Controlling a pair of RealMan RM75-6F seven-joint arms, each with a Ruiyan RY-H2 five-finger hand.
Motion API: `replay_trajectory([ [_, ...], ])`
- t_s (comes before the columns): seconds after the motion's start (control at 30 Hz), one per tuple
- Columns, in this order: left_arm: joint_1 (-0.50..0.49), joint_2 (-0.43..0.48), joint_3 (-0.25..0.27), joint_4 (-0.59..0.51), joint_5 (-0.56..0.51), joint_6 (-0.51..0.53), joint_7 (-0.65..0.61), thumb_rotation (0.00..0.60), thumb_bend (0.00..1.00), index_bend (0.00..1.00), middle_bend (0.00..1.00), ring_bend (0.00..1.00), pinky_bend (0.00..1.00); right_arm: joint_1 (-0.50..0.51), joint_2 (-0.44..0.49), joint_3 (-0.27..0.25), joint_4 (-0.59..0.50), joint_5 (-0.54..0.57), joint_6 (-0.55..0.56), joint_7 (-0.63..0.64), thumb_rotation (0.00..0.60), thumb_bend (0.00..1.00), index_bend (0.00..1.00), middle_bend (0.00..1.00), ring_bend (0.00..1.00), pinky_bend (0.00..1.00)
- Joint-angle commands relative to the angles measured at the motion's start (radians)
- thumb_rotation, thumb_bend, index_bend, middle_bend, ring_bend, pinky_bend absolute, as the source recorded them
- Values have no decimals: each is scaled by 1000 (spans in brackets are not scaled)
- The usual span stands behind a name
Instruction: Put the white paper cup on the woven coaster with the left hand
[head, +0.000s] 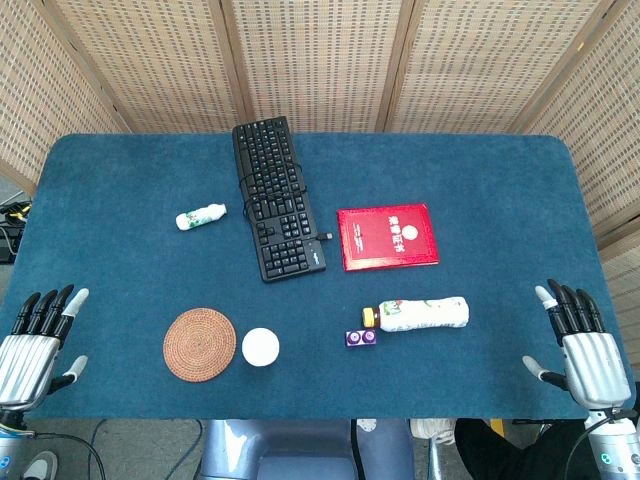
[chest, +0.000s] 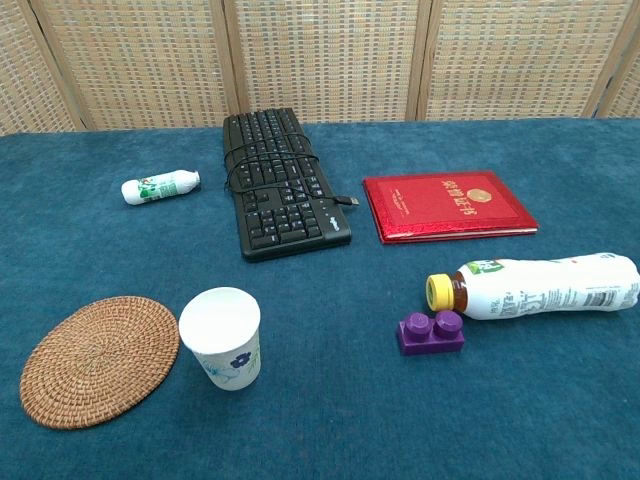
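Cup (chest: 221, 338) upright beside coaster (chest: 99, 358); keyboard (chest: 276, 182) well apart; both hands' fingers released.

Open blue table (head: 110, 300) between left hand (head: 35, 340) and woven coaster (head: 199, 344) — unobstructed.

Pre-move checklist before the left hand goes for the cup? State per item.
1. Left hand free, fingers apart, holding nothing: ok.
2. White paper cup upright, open end up: ok.
3. Woven coaster bare, nothing on it: ok.
4. Cup stands just beside the coaster, on the side away from the left hand, so the reach passes over the coaster: ok, but watch for dragging it.
5. Right hand open at the right table edge, out of the path: ok.
6. Cup contents: cannot tell.
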Motion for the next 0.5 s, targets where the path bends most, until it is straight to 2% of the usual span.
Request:
replay_trajectory([
  [0.03, 0, 0, 0, 0, 0, 0, 1, 600, 281, 0, 0, 0, 0, 0, 1, -1, 0, -1, -2, 0, 600, 81, 38, 0, 0, 0],
  [0.5, -3, -4, 0, 8, 19, 6, -15, 600, 284, 0, 0, 0, 0, -1, 5, -1, -5, 0, -2, 14, 600, 81, 38, 0, 0, 0],
])
